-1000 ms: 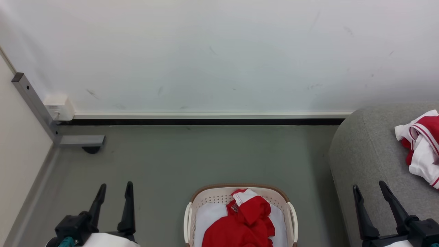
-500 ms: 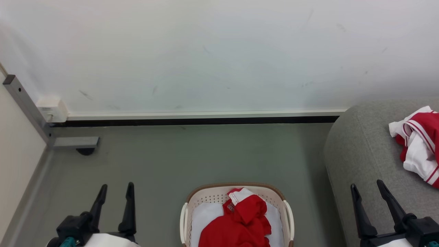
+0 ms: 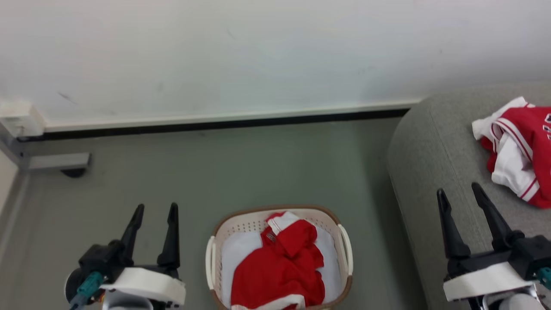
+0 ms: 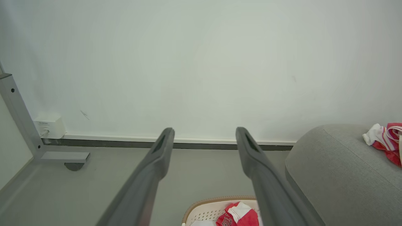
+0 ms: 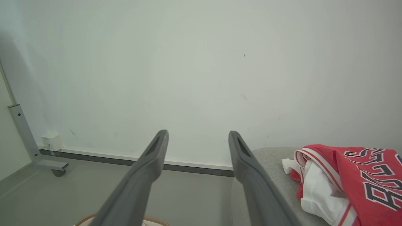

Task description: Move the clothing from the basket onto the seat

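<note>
Head view, tipped lower than half a second ago: more of the laundry basket shows, and both grippers have moved a little. Left gripper and right gripper are spread and empty. A red garment lies in the basket, between the two jaw pairs. A lettered red jersey rests on the sofa, beyond the right jaws. Judged half done.

The left gripper holds its two long dark-grey fingers spread wide and empty against a pale wall. Below them shows the cream perforated plastic basket with brown rim, with red white-trimmed clothing inside. At right, the rounded light-grey fabric sofa carries another red-and-white garment
</note>
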Motion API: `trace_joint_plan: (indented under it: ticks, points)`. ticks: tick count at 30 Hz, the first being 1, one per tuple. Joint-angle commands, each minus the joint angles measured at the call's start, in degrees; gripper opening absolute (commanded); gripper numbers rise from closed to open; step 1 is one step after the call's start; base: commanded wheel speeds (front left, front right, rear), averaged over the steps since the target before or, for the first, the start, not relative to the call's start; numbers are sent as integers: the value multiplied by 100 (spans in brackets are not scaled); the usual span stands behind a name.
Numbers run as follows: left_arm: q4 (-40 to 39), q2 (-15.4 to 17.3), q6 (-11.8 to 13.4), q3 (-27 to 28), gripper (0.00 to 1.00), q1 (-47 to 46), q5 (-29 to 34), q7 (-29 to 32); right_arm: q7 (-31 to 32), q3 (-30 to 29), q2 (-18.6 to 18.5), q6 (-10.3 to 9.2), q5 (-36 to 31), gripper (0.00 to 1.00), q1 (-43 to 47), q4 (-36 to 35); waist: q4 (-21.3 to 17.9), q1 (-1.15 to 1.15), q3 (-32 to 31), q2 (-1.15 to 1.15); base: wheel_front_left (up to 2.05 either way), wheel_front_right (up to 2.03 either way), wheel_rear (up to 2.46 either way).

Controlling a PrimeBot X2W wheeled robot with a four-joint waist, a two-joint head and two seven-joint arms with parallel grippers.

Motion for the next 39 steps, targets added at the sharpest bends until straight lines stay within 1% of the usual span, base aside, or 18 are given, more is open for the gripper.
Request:
trace_joint_plan:
  ticks: [1,9,17,23,33,39]
  points:
    - [17,37,-18,-28,100,-138,43,-3,4,29,53,-15,-27,100,-160,-27,-233,0,346,0,0,0,0]
    - [330,227,-41,-378,100,-776,50,-3,5,78,193,-15,-159,100,-766,-208,-561,0,1005,0,0,0,0]
    - [1103,628,-39,-1045,100,-1531,-204,74,5,-126,425,-15,-146,100,-1242,-764,-893,0,1711,0,0,0,0]
    - [1681,908,-38,-1575,100,-2152,-316,486,5,-329,539,-15,-198,100,-1427,-1243,-1126,0,2329,0,0,0,0]
    - [2366,1237,-38,-2547,100,-3019,-566,1192,5,-470,589,-15,364,100,-1781,-2043,-1592,0,3317,0,0,0,0]
    - [2814,1571,-38,-2962,100,-3468,-856,1561,5,-514,590,-15,682,100,-1916,-2372,-1889,0,3802,0,0,0,0]
